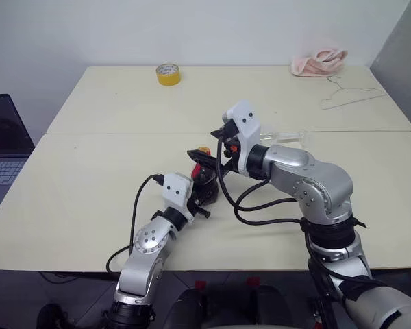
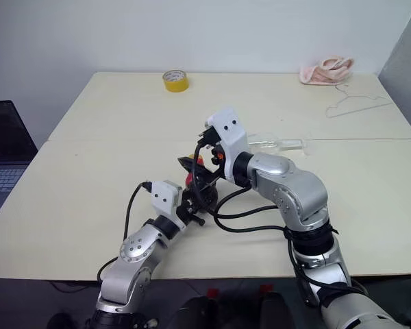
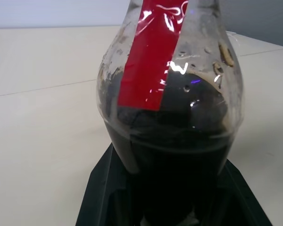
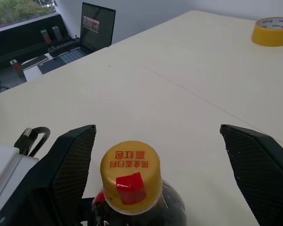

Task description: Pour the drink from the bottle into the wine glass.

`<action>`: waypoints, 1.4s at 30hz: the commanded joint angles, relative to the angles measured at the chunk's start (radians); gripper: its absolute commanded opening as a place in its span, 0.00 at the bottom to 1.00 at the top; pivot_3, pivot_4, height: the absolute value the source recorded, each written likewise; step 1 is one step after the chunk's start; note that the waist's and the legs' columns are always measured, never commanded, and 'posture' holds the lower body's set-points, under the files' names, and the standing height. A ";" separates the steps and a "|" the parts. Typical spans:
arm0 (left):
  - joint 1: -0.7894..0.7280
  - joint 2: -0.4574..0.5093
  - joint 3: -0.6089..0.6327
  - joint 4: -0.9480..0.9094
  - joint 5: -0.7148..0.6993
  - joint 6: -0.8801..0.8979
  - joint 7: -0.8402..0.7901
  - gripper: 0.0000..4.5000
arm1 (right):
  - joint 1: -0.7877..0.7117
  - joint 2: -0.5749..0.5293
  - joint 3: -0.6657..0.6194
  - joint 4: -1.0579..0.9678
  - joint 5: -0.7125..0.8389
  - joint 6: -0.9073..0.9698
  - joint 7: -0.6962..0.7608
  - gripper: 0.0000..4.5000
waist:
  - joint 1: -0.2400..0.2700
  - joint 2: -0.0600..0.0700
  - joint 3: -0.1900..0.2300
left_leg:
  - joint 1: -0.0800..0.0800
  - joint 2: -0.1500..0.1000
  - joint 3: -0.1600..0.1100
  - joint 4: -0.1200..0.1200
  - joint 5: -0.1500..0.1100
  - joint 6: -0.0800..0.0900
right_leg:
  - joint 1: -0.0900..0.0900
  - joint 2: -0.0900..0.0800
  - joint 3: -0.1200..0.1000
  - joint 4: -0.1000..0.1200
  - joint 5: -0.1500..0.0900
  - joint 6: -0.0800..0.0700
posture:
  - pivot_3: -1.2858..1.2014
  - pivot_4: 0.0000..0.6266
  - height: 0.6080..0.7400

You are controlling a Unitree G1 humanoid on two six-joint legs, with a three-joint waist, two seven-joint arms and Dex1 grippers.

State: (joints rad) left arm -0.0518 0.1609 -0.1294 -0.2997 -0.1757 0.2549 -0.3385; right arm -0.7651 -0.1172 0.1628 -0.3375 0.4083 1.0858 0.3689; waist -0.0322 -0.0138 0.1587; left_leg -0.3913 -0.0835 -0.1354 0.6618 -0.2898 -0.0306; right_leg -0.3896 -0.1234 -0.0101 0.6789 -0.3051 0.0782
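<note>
The bottle (image 3: 172, 108) stands upright near the middle of the desk (image 1: 89, 171), somewhat toward the near edge, and it is gripped low on its body by the left gripper (image 1: 204, 194), whose two black fingers are pressed together on it. The drink (image 3: 174, 160) fills the rounded lower part of the bottle, dark and almost black, with a red strip running up toward the neck. The yellow-orange cap (image 4: 130, 175) is on the bottle.

The right gripper (image 4: 158, 155) hangs just over the bottle's top with its fingers (image 4: 68, 160) spread wide, one on either side of the cap and apart from it. The right arm crosses in from the right side of the desk, its cables looping down onto the surface beside the bottle.

The wine glass (image 2: 274, 143) lies on its side behind the right arm, close to the seam that runs across the desk, well apart from the bottle.

The broad stretch of desk to the left of the bottle is bare out to the left edge, where a laptop (image 1: 3, 147) sits just beyond the desk. Along the far edge lie a roll of yellow tape (image 1: 168, 73), and toward the far right corner a pink cloth (image 1: 318, 62) and a wire hanger (image 1: 349, 96), all well apart from the arms.
</note>
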 commanded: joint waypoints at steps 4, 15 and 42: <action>0.003 0.003 0.007 0.009 0.004 -0.009 0.003 0.23 | -0.043 0.028 0.012 0.013 -0.013 -0.015 -0.031 1.00 | 0.000 0.000 0.000 | 0.000 0.000 0.000 0.000 0.000 0.000 | 0.000 0.000 0.000 0.000 0.000 0.000 | 0.52 0.24 1.00; 0.005 -0.001 0.005 0.003 0.006 -0.005 0.009 0.23 | -0.053 0.040 0.005 0.075 -0.044 -0.046 -0.060 1.00 | 0.000 0.000 0.000 | 0.000 0.000 0.000 0.000 0.000 0.000 | 0.000 0.000 0.000 0.000 0.000 0.000 | 0.52 0.24 1.00; 0.015 0.010 0.020 0.013 -0.001 -0.013 -0.001 0.23 | 0.043 -0.144 -0.043 -0.089 0.037 0.003 -0.005 1.00 | 0.000 0.000 0.000 | 0.000 0.000 0.000 0.000 0.000 0.000 | 0.000 0.000 0.000 0.000 0.000 0.000 | 0.52 0.24 1.00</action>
State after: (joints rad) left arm -0.0540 0.1595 -0.1308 -0.2904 -0.1765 0.2460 -0.3403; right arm -0.7252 -0.2430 0.1652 -0.3943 0.4532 1.0864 0.3710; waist -0.0320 -0.0138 0.1585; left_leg -0.3911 -0.0834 -0.1353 0.6615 -0.2898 -0.0305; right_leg -0.3893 -0.1233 -0.0102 0.6786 -0.3051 0.0782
